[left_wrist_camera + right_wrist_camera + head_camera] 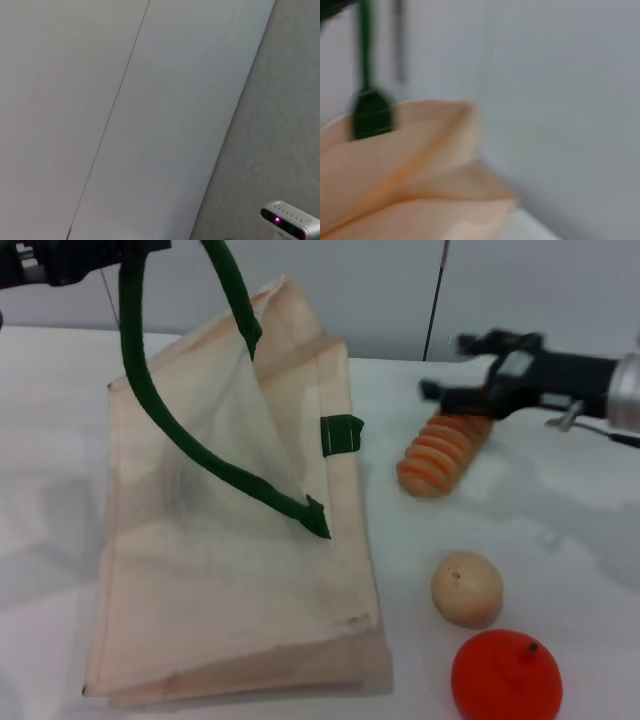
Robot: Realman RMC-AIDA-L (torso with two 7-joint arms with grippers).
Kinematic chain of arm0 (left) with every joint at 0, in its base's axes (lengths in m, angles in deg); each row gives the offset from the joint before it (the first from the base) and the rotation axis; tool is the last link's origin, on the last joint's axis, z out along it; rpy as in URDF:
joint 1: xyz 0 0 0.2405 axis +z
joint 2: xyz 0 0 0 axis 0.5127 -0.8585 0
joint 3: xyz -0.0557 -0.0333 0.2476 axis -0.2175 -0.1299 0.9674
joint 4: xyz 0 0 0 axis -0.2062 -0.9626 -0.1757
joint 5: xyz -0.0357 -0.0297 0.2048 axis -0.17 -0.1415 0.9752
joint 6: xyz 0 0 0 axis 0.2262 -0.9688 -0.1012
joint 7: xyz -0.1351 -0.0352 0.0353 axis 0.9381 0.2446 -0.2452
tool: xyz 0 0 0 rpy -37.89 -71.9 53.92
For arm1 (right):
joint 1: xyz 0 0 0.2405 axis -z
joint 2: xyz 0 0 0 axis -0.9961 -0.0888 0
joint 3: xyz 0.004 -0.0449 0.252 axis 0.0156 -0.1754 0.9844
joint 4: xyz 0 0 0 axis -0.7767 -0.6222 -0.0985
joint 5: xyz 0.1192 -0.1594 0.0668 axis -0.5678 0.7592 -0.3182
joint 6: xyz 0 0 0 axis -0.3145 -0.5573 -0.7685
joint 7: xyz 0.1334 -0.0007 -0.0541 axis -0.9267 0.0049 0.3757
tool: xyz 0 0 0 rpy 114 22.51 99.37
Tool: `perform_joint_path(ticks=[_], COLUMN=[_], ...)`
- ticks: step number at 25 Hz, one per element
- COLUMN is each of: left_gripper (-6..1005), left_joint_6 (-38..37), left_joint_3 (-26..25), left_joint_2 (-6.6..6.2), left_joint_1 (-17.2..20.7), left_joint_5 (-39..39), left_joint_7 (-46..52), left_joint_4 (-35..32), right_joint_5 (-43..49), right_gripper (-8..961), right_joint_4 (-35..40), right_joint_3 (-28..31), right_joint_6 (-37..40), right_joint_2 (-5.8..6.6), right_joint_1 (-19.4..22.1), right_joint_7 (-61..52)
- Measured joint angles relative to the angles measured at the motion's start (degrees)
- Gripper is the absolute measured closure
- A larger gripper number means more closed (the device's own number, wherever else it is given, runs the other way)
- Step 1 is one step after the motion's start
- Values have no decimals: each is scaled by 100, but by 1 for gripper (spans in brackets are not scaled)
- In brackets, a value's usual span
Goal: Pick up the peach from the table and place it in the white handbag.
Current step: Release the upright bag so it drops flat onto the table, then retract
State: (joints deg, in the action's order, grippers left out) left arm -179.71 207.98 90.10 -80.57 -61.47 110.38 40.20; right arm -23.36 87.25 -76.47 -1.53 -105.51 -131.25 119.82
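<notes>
The white handbag (230, 540) lies on the table, a cream cloth tote with dark green handles. Its mouth is pulled open because one green handle (135, 350) is lifted up to my left gripper (70, 260) at the top left edge of the head view, which is shut on it. The bag also shows in the right wrist view (410, 170). My right gripper (447, 367) is open and empty, held above the table right of the bag. The peach is not in view; a faint dark patch shows through the bag's cloth.
A ribbed orange object (445, 455) lies just below my right gripper. A tan-beige round fruit (466, 588) and a larger red-orange fruit (505, 677) sit at the front right. The left wrist view shows only wall and a small grey device (292, 222).
</notes>
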Motion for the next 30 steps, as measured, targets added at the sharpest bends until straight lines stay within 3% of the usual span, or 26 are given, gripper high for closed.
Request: perform_joint_path(ticks=[3, 9, 27, 30], left_gripper=[841, 841, 839, 698], left_joint_6=[7, 22, 521, 571], left_joint_3=[0, 0, 0, 0], left_joint_2=[-1, -2, 59, 71], left_joint_1=[26, 33, 8, 2], left_joint_5=[0, 0, 19, 59], left_joint_7=[-2, -5, 203, 220], left_joint_4=[0, 0, 0, 0], right_joint_5=[-726, -1176, -1202, -1239], right_gripper=[59, 59, 59, 59], right_joint_4=[150, 191, 124, 124], right_joint_3=[9, 46, 357, 428], right_joint_6=[358, 458, 486, 471], right_joint_2=[7, 16, -1, -3], right_joint_1=[390, 670, 722, 728], right_joint_7=[46, 130, 235, 237])
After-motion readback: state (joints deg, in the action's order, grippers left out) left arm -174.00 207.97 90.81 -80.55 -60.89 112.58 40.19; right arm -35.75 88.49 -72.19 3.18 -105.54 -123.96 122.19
